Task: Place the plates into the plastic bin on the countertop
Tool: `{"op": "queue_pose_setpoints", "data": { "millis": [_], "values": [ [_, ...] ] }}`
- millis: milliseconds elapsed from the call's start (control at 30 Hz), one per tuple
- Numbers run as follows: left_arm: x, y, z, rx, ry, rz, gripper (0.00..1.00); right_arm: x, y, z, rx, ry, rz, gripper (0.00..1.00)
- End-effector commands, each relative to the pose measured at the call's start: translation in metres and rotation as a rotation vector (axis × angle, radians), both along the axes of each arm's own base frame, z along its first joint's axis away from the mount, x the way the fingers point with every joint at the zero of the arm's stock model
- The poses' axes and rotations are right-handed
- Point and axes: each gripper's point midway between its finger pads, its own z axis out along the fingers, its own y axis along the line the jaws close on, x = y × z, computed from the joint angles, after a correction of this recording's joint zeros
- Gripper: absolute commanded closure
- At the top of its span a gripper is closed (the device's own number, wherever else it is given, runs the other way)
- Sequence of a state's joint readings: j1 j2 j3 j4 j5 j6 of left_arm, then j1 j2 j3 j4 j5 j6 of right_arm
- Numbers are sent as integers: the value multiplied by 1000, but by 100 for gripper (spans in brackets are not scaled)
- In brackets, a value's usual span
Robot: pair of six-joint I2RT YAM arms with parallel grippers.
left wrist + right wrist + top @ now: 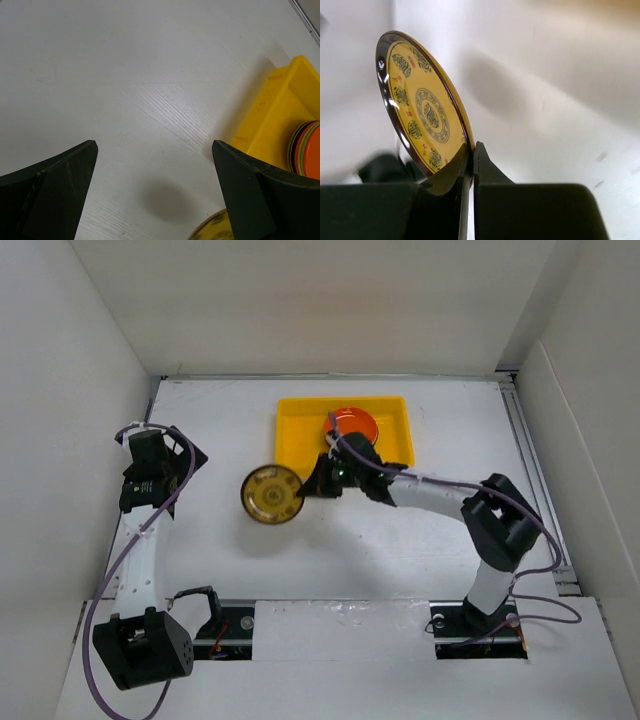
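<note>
1. Left arm [145, 550]: we log it along the left side of the countertop [400, 540], reaching toward the far end. It touches none of the dishes.

2. Left claw [188, 452]: seen from its own wrist camera [155, 192], the two dark fingers [52, 192] stand wide apart with mostly bare white surface between them.

3. Gold plate [271, 494]: yellow-gold face with dark printed medallions and a dark brown rim. It sits outside the bin, just off the bin's near left corner. We take it to be raised off the countertop, judging by the shadow beneath it, though the overhead view does not settle this. The right wrist camera shows it [422, 112] tilted on edge. Its rim also pokes into the bottom of the left wrist view [212, 229].

4. Right claw [312, 483]: clamped on the gold plate's right edge. In the wrist view [471, 152] its fingers are pressed nearly together, pinching the rim.

5. Bin [293, 430]: yellow, shallow, at the far middle of the countertop, also visible at the right of the left wrist view [277, 107].

6. Stack of plates [352, 424]: inside the bin, right of its centre, orange on top. The left wrist view [306, 150] shows black, green and orange edges.

7. Right arm [440, 498]: stretched leftward from the near right.
</note>
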State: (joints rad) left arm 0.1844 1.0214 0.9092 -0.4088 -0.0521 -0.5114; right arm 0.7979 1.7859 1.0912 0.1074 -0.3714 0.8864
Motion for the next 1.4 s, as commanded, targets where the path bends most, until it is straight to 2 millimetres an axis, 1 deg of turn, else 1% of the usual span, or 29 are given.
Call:
{"op": "queue_pose_setpoints", "data": {
  "millis": [0, 33, 100, 133, 167, 200, 267, 367, 400, 533, 567, 600, 633, 667, 700, 733, 767, 867, 900, 933, 967, 1000, 1033, 1100, 1133, 1167, 1200, 1233, 1367],
  "values": [
    [0, 0, 9, 3, -37, 4, 0, 89, -46, 52, -12, -127, -236, 100],
    [0, 0, 6, 9, -26, -1, 0, 103, -58, 59, -12, -130, -271, 100],
    [1, -3, 6, -2, -28, -16, 0, 133, -83, 48, -76, -131, -340, 100],
    [1, -3, 6, -2, -28, -16, 0, 151, -107, 44, -104, -117, -389, 100],
    [1, -3, 6, -2, -28, -16, 0, 166, -116, 50, -100, -124, -417, 100],
    [1, -3, 6, -2, -28, -16, 0, 177, -127, 41, -119, -123, -436, 100],
    [-1, -3, 2, -4, -18, -16, 0, 199, -154, 42, -109, -119, -477, 100],
    [1, -6, 4, -14, -30, -32, 0, 213, -177, 38, -117, -120, -502, 100],
    [1, -6, 4, -14, -30, -32, 0, 216, -176, 44, -109, -132, -503, 100],
    [4, -10, 6, -24, -43, -49, 0, 227, -185, 36, -103, -113, -511, 96],
    [4, -10, 6, -25, -43, -49, 0, 232, -191, 41, -99, -122, -523, 91],
    [4, -10, 6, -25, -43, -49, 0, 233, -193, 41, -91, -118, -520, 59],
    [4, -10, 6, -25, -43, -49, 0, 232, -192, 42, -86, -116, -513, 43],
    [4, -11, 6, -24, -42, -63, 0, 231, -192, 53, -75, -136, -514, 35],
    [4, -11, 6, -24, -42, -63, 0, 226, -189, 58, -83, -157, -507, 11],
    [3, -13, 8, -28, -52, -72, 0, 221, -187, 64, -82, -169, -506, 3],
    [5, -13, 10, -19, -59, -78, 0, 218, -190, 91, -66, -226, -515, 0],
    [5, -14, 10, -18, -59, -92, 0, 200, -202, 105, -151, -246, -568, 0],
    [4, -12, 10, -12, -57, -83, 0, 189, -207, 126, -171, -287, -586, 0],
    [5, -10, 17, -3, -67, -75, 0, 186, -224, 132, -236, -304, -670, 0],
    [3, -8, 21, 7, -72, -62, 0, 167, -230, 120, -305, -280, -676, 0],
    [0, -6, 29, 21, -88, -48, 0, 150, -241, 146, -310, -335, -712, 0],
    [-3, -1, 38, 39, -101, -26, 0, 141, -255, 153, -352, -361, -773, 0],
    [-15, 2, 58, 56, -141, 4, 0, 105, -263, 154, -409, -362, -781, 0],
    [-19, 3, 72, 69, -173, 15, 0, 83, -270, 182, -370, -417, -802, 0],
    [-23, 2, 81, 64, -198, 21, 0, 70, -275, 193, -370, -440, -819, 0],
    [-32, 0, 97, 72, -246, 22, 0, 50, -272, 191, -385, -434, -784, 0],
    [-38, -3, 103, 70, -264, 13, 0, 31, -281, 208, -354, -463, -793, 0],
    [-67, -8, 134, 99, -362, 8, 0, -22, -300, 231, -314, -487, -775, 0]
  ]
}}
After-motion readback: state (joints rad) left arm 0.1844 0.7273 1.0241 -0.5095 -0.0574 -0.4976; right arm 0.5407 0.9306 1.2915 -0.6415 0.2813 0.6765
